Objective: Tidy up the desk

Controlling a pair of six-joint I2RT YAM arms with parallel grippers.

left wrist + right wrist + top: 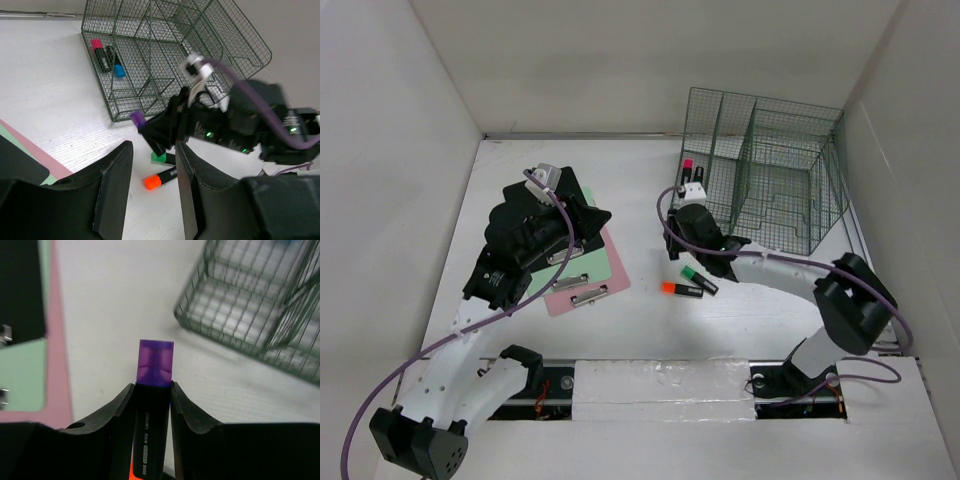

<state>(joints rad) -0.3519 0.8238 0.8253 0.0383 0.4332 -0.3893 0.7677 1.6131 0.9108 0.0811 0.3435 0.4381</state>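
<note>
The white desk [640,325] holds a green wire rack [765,170] at the back right. My right gripper [152,400] is shut on a purple-capped highlighter [155,385] and holds it above the desk, left of the rack's front; both show in the left wrist view, gripper [156,139] and highlighter [137,119]. A green-capped highlighter [698,277] and an orange-capped one [680,289] lie on the desk just below it. A pink-capped highlighter [98,49] and a blue-capped one [118,67] lie in the rack's left compartment. My left gripper [152,200] is open and empty, over the clipboards [582,278].
Pink [605,272], green [570,268] and black [578,192] clipboards lie stacked at the left centre. White walls [400,150] close in the desk on the left, back and right. The rack's right compartments hold nothing I can see.
</note>
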